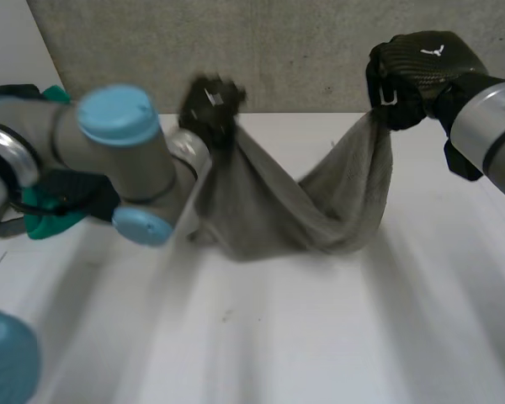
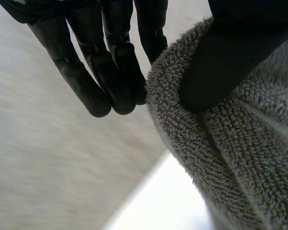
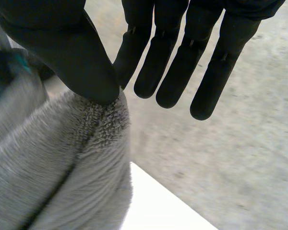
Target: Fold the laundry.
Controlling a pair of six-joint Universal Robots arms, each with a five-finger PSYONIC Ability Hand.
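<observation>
grey towel (image 1: 295, 210) hung slung between both raised hands, its sagging middle in the air above the white bench (image 1: 320, 337). left hand (image 1: 210, 105) pinched one upper end, thumb against fingers (image 2: 110, 86). right hand (image 1: 417, 71) pinched the other end the same way.

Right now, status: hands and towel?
Hands: left hand pinches one end of the grey towel, right hand the other. Towel hangs between them, sagging toward the table. Nothing in the way.

No readable text; small white emblem (image 1: 435, 50) on right robot hand (image 1: 414, 74) back.
</observation>
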